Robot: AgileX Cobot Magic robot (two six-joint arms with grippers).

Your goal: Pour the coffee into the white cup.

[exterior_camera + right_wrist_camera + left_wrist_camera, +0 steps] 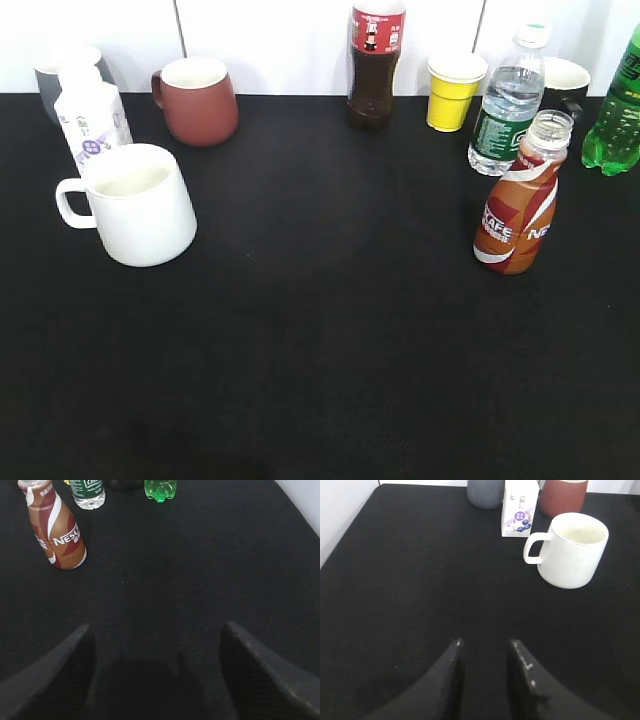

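Pouring has not begun: the small curvy brown, red and white labelled coffee bottle [520, 205] stands upright, uncapped, at the right, ungrasped. Well apart at the left, the large plain white ceramic mug [133, 204] looks empty. Right gripper [157, 652] gapes wide; left gripper [485, 655] is narrowly parted, both holding nothing.

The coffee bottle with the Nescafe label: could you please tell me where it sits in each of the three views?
Exterior view: the coffee bottle stands upright at right, near the water bottle.
Left wrist view: not in it.
Right wrist view: upper left corner, its top cut off by the frame.
Shared landmark: the green-labelled water bottle just behind it in both views.
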